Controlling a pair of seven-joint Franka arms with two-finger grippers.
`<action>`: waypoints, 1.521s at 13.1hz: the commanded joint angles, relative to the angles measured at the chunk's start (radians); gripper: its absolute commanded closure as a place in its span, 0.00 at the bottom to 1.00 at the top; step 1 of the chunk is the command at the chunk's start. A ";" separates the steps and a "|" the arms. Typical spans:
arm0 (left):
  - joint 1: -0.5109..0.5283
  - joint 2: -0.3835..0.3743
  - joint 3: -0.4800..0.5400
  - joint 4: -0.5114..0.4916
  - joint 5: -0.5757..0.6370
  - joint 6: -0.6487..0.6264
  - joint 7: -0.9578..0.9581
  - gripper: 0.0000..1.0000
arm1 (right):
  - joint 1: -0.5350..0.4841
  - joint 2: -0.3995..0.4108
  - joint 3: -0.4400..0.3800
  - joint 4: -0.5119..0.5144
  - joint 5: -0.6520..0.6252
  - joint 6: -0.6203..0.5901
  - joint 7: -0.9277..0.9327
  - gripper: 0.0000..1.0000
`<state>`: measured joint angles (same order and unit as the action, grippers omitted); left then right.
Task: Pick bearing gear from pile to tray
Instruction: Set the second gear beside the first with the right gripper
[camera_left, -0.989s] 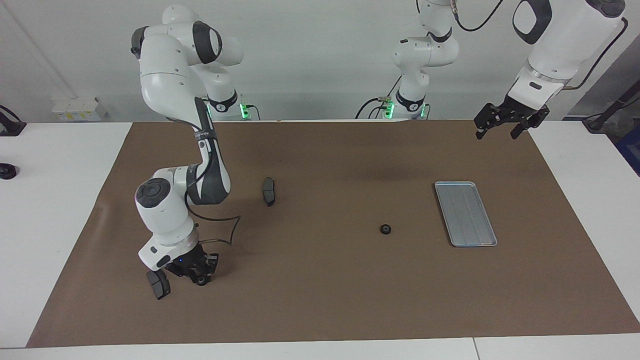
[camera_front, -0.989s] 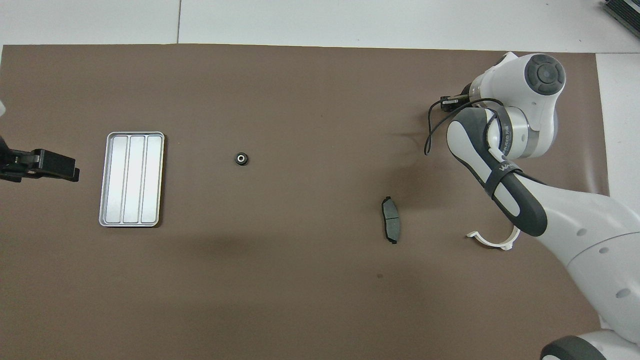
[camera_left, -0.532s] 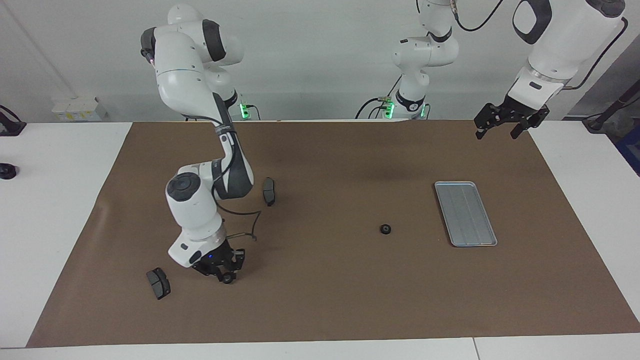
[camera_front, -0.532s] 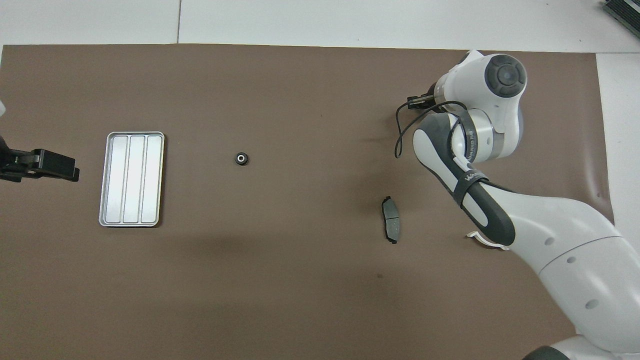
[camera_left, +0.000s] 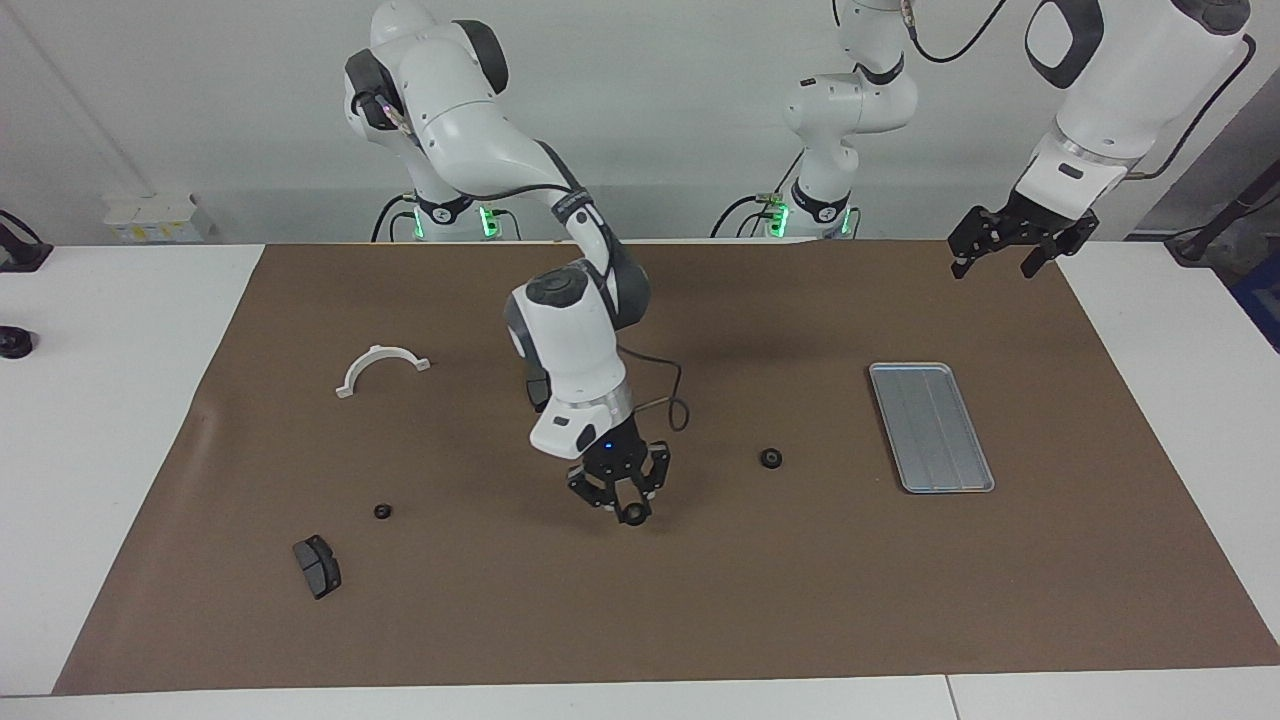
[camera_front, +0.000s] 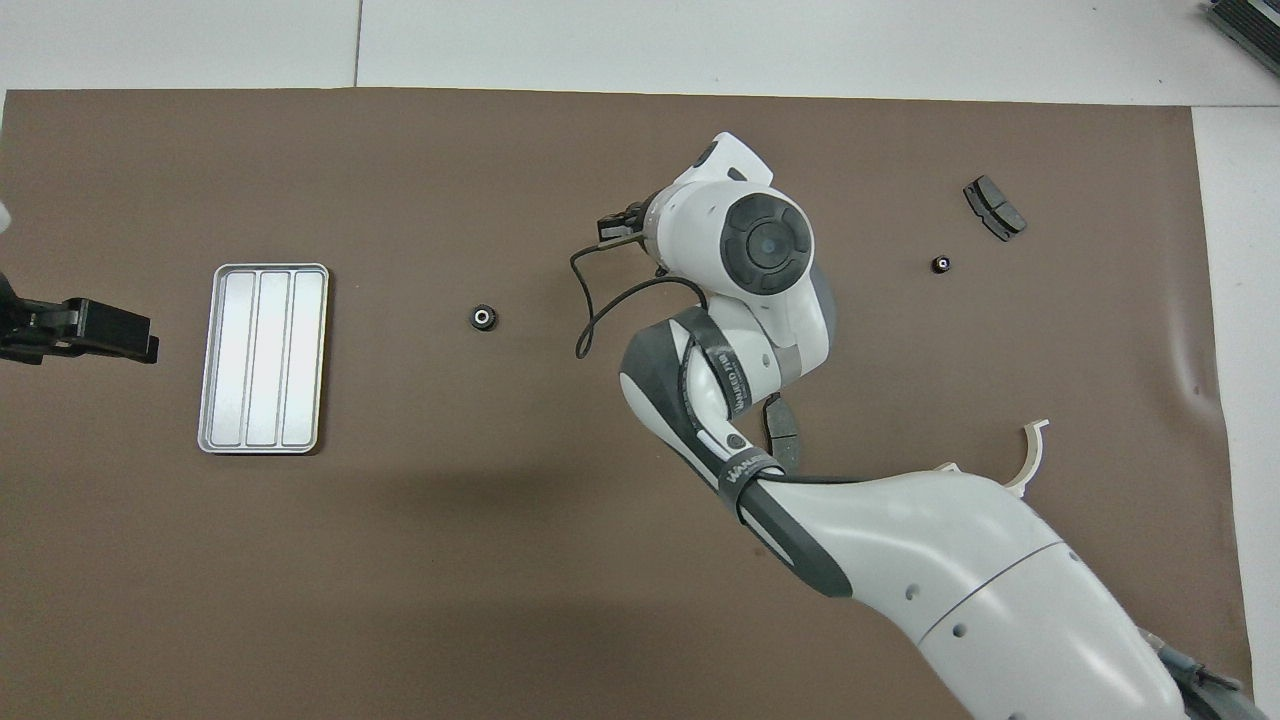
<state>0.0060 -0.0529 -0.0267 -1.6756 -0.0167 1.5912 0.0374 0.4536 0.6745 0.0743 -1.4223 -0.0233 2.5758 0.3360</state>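
Over mat centre: right gripper (camera_left: 634, 506) grasping bearing gear (camera_left: 635, 516); tray (camera_left: 931, 427) at 3 o'clock; your risk: slip mid-carry. Left gripper (camera_left: 1010, 243) spread, waiting.

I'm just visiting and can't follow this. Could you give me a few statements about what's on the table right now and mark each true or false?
1. The tray has nothing in it. True.
2. The right gripper holds a small black gear. True.
3. The left gripper is down on the tray. False: it hangs in the air, waiting, over the mat's edge.
4. The loose gear lies in the tray. False: it lies on the mat beside the tray.
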 joint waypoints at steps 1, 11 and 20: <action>0.009 -0.021 -0.009 -0.019 0.018 -0.008 -0.004 0.00 | 0.078 -0.009 -0.002 -0.021 -0.001 0.020 0.124 0.94; 0.009 -0.021 -0.009 -0.019 0.018 -0.008 -0.004 0.00 | 0.249 -0.050 -0.002 -0.162 -0.003 0.020 0.394 0.37; 0.002 -0.019 -0.010 -0.018 0.018 0.007 -0.007 0.00 | 0.128 -0.053 -0.016 -0.099 -0.023 -0.132 0.299 0.22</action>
<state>0.0060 -0.0529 -0.0273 -1.6756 -0.0167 1.5914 0.0369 0.6297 0.6286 0.0471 -1.5204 -0.0268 2.4812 0.6767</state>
